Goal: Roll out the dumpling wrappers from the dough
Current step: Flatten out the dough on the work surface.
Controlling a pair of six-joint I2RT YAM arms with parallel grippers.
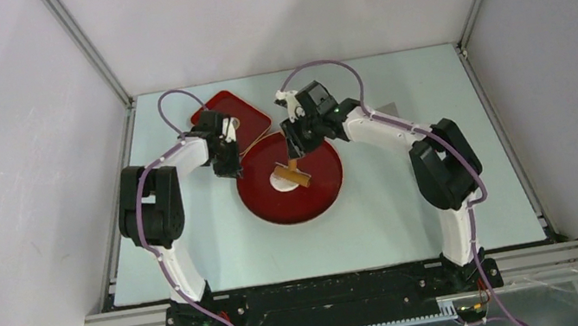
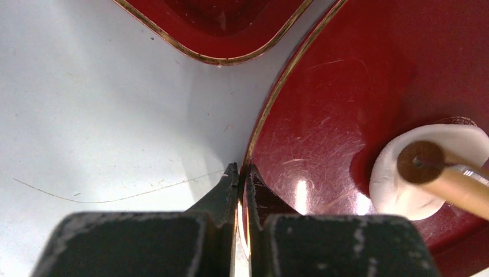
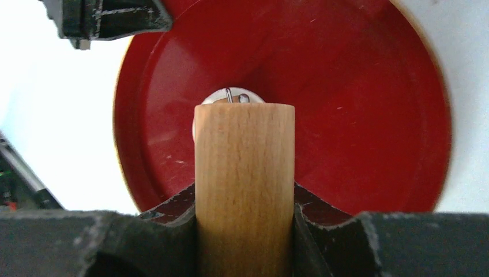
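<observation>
My left gripper [image 2: 242,176] pinches the plate [image 2: 346,86] by its rim. My right gripper [image 3: 245,199] clamps the pin [image 3: 245,161], whose tip seems to press the wrapper [image 2: 392,184], mid-plate. A square tray [image 2: 219,29] sits just beside the plate.

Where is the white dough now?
In the top view, the dough lies near the middle of the round red plate, under the wooden rolling pin held by the right pincer.

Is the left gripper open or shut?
Shut. The left gripper has its fingers pinched on the gold rim of the round red plate.
</observation>
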